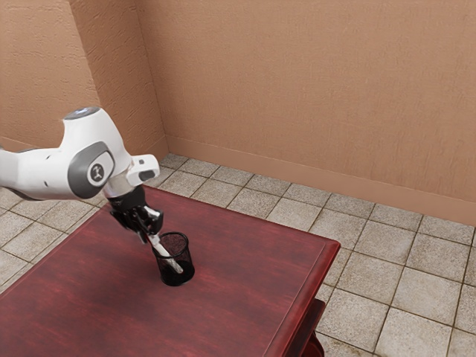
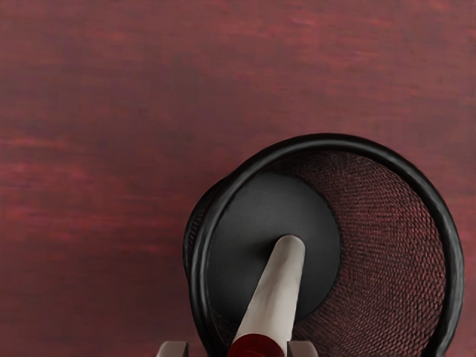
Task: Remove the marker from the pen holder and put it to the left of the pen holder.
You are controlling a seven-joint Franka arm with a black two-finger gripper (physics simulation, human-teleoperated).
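The marker [image 2: 277, 297] leaned in its holder [image 2: 327, 141], inside the far edge of the desk [image 1: 245, 290], the tool [image 1: 151, 233] spread around it; lopsided closing risked tipping the holder.

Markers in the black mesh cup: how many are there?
1. The marker leans inside the pen holder, its red end up by the gripper. I see no other, though the wrist view cuts off part of the holder's inside.
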